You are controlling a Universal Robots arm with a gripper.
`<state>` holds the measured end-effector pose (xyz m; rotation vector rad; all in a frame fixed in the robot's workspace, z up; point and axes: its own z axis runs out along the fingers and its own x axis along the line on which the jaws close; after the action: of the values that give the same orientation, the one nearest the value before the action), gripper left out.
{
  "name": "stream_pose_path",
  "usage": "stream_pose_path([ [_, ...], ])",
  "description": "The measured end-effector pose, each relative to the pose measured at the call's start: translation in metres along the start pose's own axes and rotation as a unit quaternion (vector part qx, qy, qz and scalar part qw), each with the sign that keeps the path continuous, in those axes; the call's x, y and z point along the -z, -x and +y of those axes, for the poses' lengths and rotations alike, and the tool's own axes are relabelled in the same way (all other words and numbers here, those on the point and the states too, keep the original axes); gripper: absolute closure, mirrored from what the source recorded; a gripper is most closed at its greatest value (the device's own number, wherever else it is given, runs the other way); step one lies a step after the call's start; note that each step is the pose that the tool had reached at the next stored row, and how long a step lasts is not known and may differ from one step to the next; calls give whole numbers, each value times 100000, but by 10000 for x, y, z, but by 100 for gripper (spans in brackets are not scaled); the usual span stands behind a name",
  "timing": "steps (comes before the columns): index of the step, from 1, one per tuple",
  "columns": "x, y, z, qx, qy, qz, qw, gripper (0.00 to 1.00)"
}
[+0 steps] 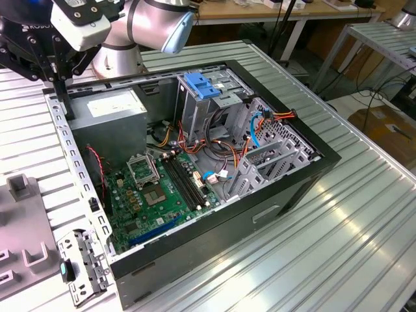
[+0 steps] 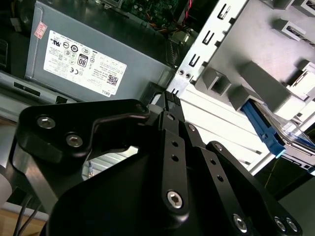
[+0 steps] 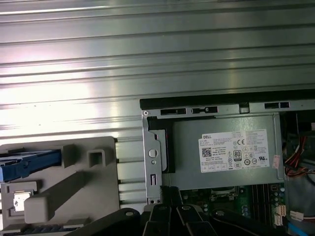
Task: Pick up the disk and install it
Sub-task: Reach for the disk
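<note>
Exterior view is showing the gripper (image 1: 64, 107) closed, empty, at the case's (image 1: 325, 156) ten o'clock. The disk (image 2: 298, 142) is looking dense, rigid, fragile, its blue rails (image 2: 263, 125) offering grip.

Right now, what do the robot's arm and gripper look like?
The arm is silver-grey rounded tubing with a light blue joint cap and a white box mounted near the wrist. The gripper is matte black, built of angular linked plates held by silver bolts.
</note>
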<state>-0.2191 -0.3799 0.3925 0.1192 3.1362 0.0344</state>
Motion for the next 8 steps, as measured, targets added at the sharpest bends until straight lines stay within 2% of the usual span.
stream_pose_path([
  [8,0,-93,-7,2,3,-1,100000,89],
])
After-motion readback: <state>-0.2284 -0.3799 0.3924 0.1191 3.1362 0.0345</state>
